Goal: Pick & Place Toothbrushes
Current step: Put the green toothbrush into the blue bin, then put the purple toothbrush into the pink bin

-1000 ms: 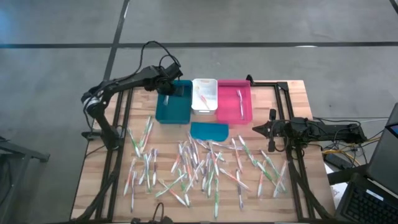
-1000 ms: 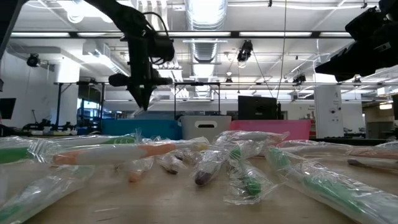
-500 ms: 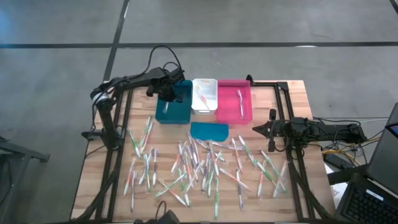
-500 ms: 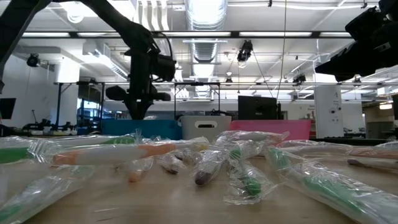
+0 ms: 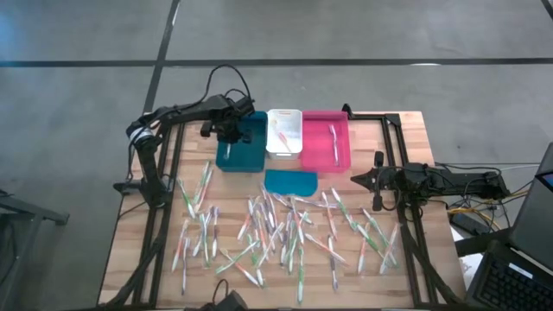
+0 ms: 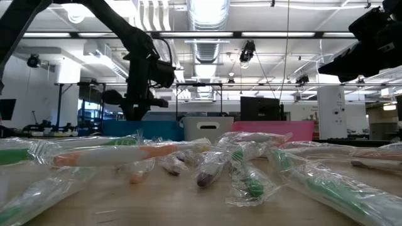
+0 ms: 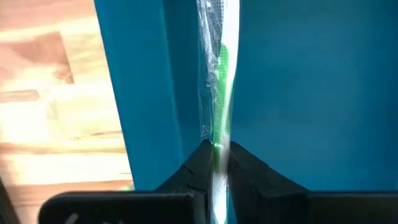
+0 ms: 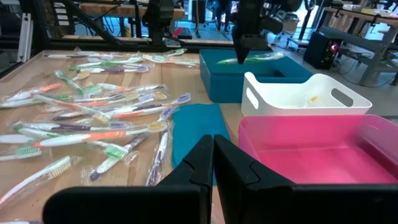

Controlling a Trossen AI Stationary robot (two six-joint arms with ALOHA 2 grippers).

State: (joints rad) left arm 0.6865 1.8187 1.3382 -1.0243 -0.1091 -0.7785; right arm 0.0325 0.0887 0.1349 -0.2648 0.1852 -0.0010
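The left gripper [image 5: 228, 138] clenched a wrapped green toothbrush [image 7: 219, 81] over the teal bin [image 5: 242, 151], upper centre-left. The right gripper [image 5: 363, 180] waited clenched and empty at the right.

I am running this rig in what looks like a robotics lab or workshop: exposed ceiling ducts [image 6: 207, 16] and strip lighting overhead, a bare concrete floor [image 5: 346, 34] around the wooden table [image 5: 415, 130], monitors [image 6: 260, 108] and work benches [image 8: 348, 12] behind it.

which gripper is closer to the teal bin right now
Left. The left gripper is over the teal bin, shut on a green toothbrush. The right gripper waits past the pink bin.
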